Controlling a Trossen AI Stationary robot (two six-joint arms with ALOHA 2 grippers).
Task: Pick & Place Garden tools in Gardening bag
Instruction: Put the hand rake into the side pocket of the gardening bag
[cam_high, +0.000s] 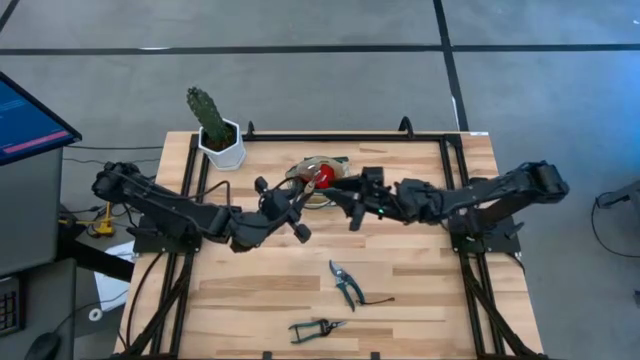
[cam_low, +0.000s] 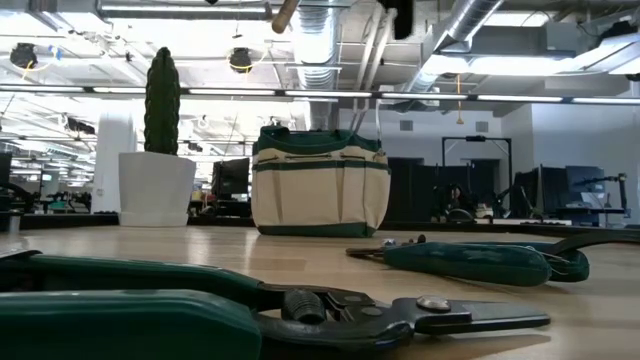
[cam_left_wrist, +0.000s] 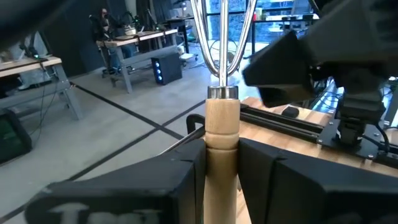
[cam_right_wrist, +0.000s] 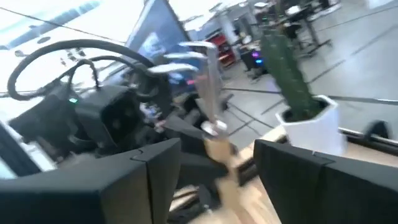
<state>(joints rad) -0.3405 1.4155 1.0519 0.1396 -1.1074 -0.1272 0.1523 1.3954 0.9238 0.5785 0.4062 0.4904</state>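
While hovering beside gardening bag (cam_high: 312, 160) at upper centre, pinches wooden-handled rake (cam_left_wrist: 222, 118) in left end effector (cam_left_wrist: 222, 155), seemingly for dropping in; holds right end effector (cam_high: 352, 203) spread alongside.

Two dark jointed arms, black cables

Grey floor (cam_high: 300, 90), exposed ceiling ducts (cam_low: 320, 30) overhead.
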